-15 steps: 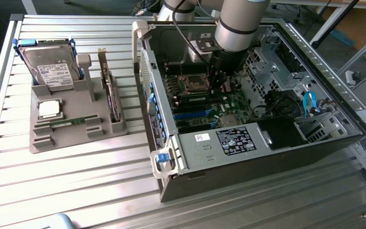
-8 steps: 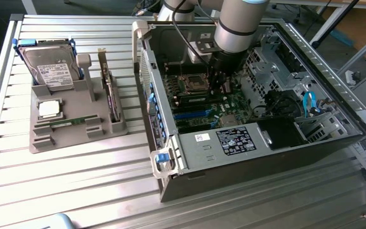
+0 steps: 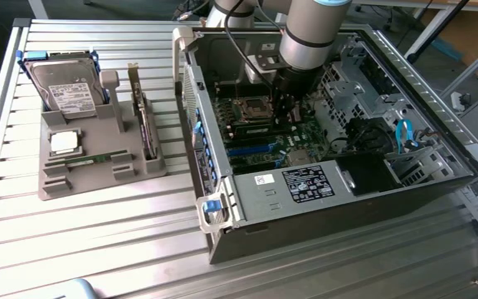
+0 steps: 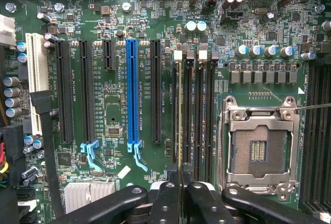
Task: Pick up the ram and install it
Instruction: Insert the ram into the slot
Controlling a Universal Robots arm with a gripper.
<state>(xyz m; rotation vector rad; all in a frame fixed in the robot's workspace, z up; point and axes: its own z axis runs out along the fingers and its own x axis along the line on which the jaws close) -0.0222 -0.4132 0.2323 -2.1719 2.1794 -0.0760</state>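
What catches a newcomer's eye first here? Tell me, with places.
The robot arm reaching into the open computer case on the exterior view's right stands out first. Its claw grips the ram edge-on over the memory slots, between a blue slot and the empty processor socket. A grey parts tray lies on the exterior view's left.

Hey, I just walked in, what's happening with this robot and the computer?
A robot arm is reaching into the open computer case on the table. Its pincer is shut on the ram, held edge-on along the memory slots beside the empty processor socket. Whether the stick is seated yet cannot be told. A second stick lies in the grey tray outside the case.
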